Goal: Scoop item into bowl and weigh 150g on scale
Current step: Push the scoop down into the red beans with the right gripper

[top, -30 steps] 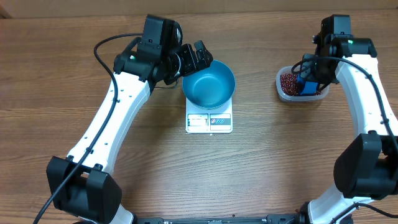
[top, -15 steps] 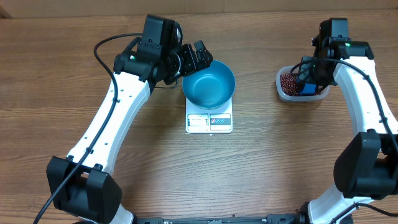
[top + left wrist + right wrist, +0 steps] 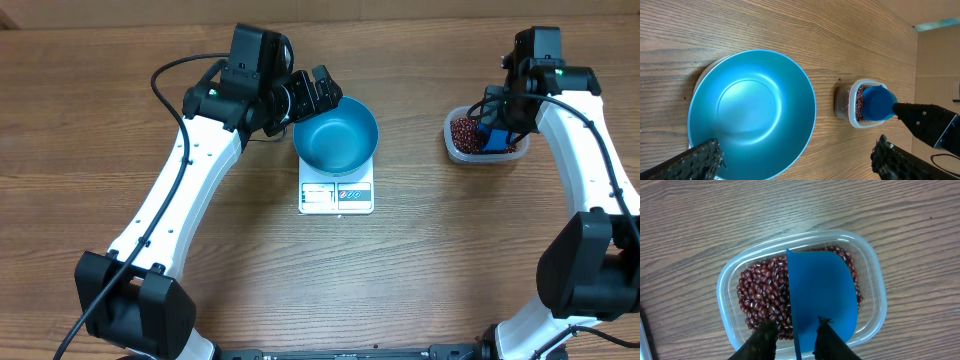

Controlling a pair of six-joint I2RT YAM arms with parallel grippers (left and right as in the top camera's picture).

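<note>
A: Item one. What has moved over the last second?
B: Very little. The right tool (image 3: 796, 336) has shifted a touch over the clear rectangular plastic tub (image 3: 724, 287). The small blue plastic scoop (image 3: 822, 290) has nudged along with it. All else is unchanged.

A: Scoop, location?
B: Inside the tub, lying over the small dark red-brown beans (image 3: 762, 297), broad end away from the wrist. Whether it carries any beans cannot be told.

A: Right tool, state?
B: Its fingers stand on either side of the scoop's near end. Whether they are clamped on it or only flanking it, I cannot tell.

A: Left tool (image 3: 322, 88)?
B: Its fingers are spread wide and hold nothing. It hovers at the far-left rim of the round deep blue bowl (image 3: 337, 140), in the same place as a second ago.

A: Bowl and scale?
B: The bowl sits on the small flat white square digital scale (image 3: 336, 196) at the middle of the wooden desk (image 3: 440, 260), well apart from the tub. The bowl's inside is bare. The display is too small to read.

A: Meaning for the task?
B: A judgement only. The small shift reads as the right tool settling its grip or working the scoop into the heap. No beans have reached the bowl, so the first scoop is not yet delivered. The whole weight remains to be added.
</note>
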